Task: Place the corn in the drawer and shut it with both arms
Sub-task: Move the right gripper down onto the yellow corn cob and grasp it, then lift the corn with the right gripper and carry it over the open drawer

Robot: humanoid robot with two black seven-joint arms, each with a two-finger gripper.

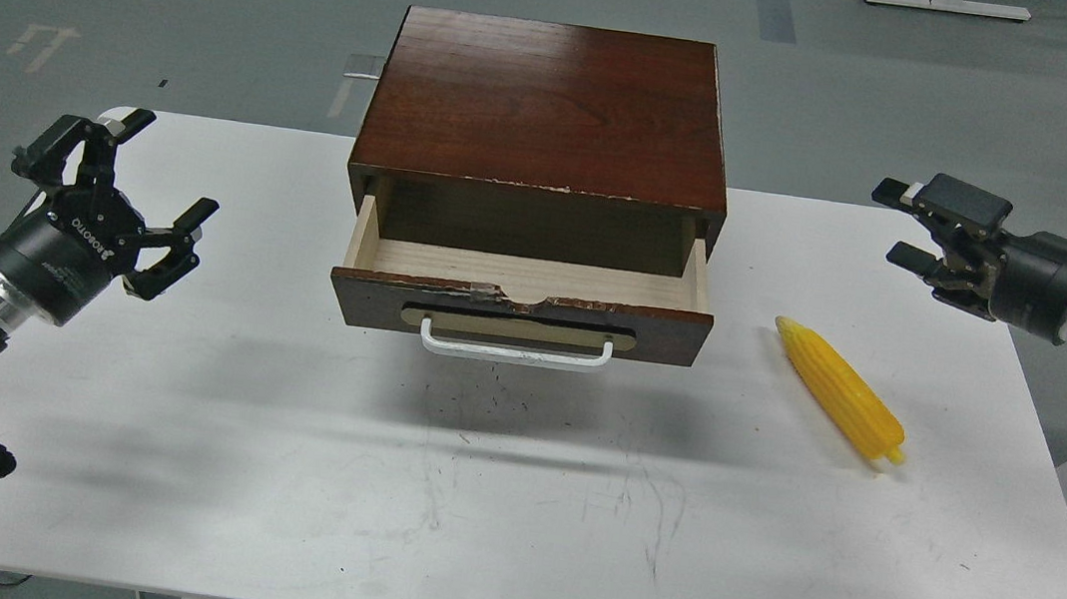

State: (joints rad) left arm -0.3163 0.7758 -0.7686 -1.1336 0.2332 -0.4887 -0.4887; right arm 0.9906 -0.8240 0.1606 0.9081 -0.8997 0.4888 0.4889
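The corn point(842, 388) is a bare yellow cob lying on the white table point(273, 471), right of the cabinet, tapered end toward the far left. The drawer point(520, 316) of the dark reddish-brown cabinet point(548, 105) is pulled out, its pale wood inside bare, its white bar handle point(515, 348) facing me. My left gripper point(132, 189) is open and empty, above the table's left part, well left of the drawer. My right gripper point(896, 223) is open and empty, above the table's far right edge, beyond the corn.
The table's right edge point(1066, 471) runs close to the corn. Grey floor lies beyond the table, with a white stand base point(944, 3) far back at the right.
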